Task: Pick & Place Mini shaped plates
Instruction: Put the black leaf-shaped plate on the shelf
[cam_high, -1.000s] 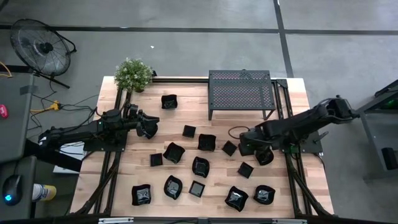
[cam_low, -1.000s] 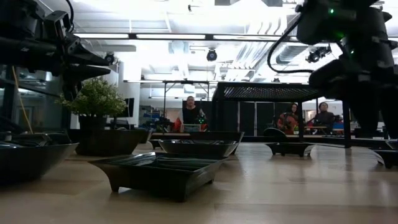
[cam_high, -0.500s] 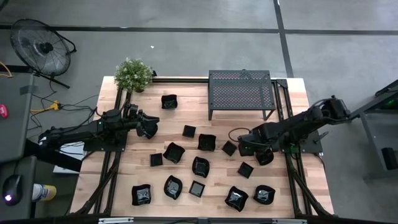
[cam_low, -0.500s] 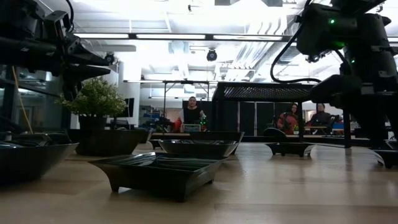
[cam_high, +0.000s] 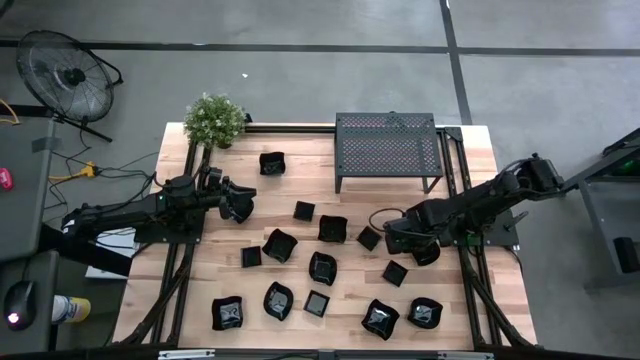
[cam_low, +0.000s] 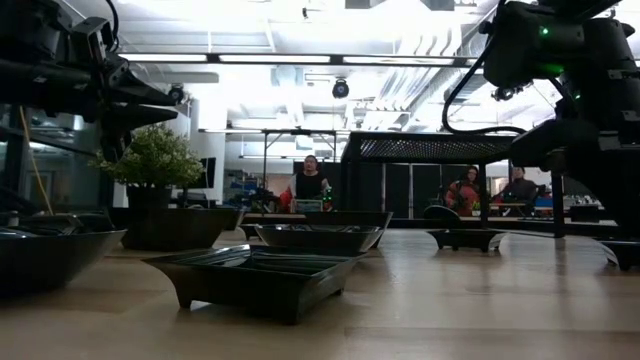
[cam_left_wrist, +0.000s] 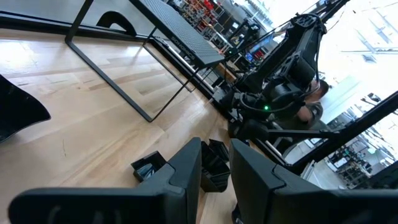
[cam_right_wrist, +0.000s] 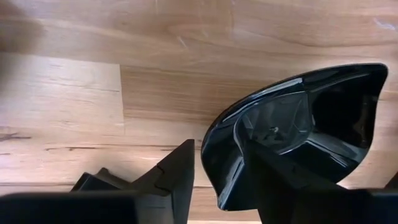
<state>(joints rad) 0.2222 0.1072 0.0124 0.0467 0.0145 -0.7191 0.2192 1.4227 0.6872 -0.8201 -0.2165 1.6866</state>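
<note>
I see a light wooden plank table (cam_high: 300, 180) with a small green potted plant (cam_high: 214, 120) and a black perforated metal rack (cam_high: 387, 146) along its far edge. On the grey floor stands a round black fan (cam_high: 67, 76), and people (cam_low: 310, 182) sit in the room behind.

Your two arms are dark, jointed and slender. The right gripper (cam_right_wrist: 214, 180) ends in flat, matte black angular fingers (cam_right_wrist: 174, 177). A black cable loops beside the right arm's wrist, where a green light glows.

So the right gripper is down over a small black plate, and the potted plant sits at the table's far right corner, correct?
Not quite. The right gripper is over a small black plate, but the high view shows the potted plant at the table's far left corner.
</note>
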